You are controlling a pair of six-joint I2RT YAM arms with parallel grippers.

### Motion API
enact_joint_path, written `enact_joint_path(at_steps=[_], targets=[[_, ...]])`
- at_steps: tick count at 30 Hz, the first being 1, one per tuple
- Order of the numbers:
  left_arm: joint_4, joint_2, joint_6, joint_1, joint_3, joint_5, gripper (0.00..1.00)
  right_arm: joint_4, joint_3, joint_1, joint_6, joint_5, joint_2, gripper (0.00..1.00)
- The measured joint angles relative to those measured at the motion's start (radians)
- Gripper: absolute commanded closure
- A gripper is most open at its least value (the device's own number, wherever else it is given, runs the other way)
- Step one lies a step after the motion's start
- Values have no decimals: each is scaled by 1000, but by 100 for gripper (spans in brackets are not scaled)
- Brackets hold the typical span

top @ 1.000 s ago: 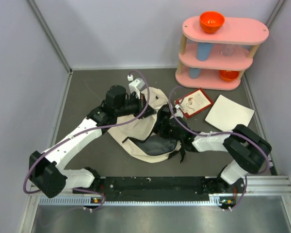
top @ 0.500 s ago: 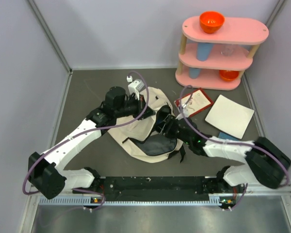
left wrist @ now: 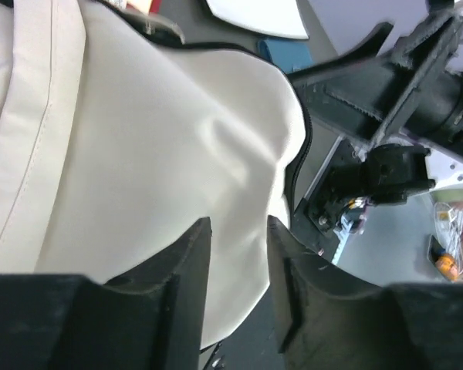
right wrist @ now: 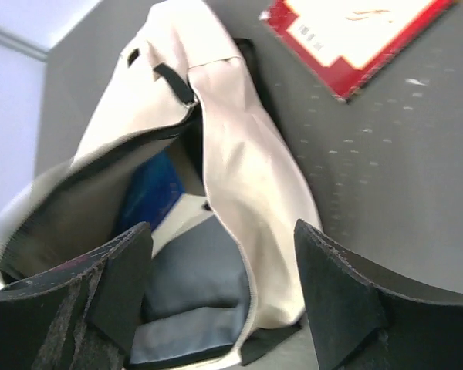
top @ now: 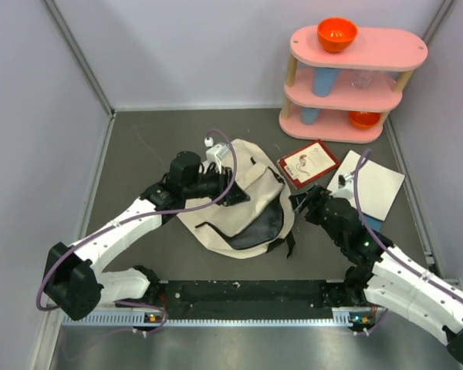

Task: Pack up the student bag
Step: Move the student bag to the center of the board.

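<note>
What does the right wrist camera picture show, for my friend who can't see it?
The cream student bag lies open on the grey table, with a blue thing showing inside. The right end effector hovers open in front of it, holding nothing. A red-edged card lies at the top right.

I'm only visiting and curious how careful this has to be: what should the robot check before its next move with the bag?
1. Bag mouth open: ok. The student bag gapes, with a blue item showing inside.
2. Left gripper holding the cloth: not ok, opening around the bag's fabric.
3. Right gripper free: ok, open, nothing between its fingers.
4. Everything packed: not ok. The red-and-white card and the white sheet lie outside the bag.
5. Room left inside: cannot tell.
</note>
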Motion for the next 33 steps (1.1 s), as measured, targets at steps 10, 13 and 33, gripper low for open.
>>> enact_joint_path(at_steps=[10,13,33], targets=[[-69,-119,2,-4,-85,-42,2,-137,30,-251,-52,-46,49,16],[-87,-269,-22,-6,-156,-188,1,-139,94,-329,-87,-130,135,15],[-24,-425,-373,114,-635,-449,1,171,168,-372,-84,-755,680,12]])
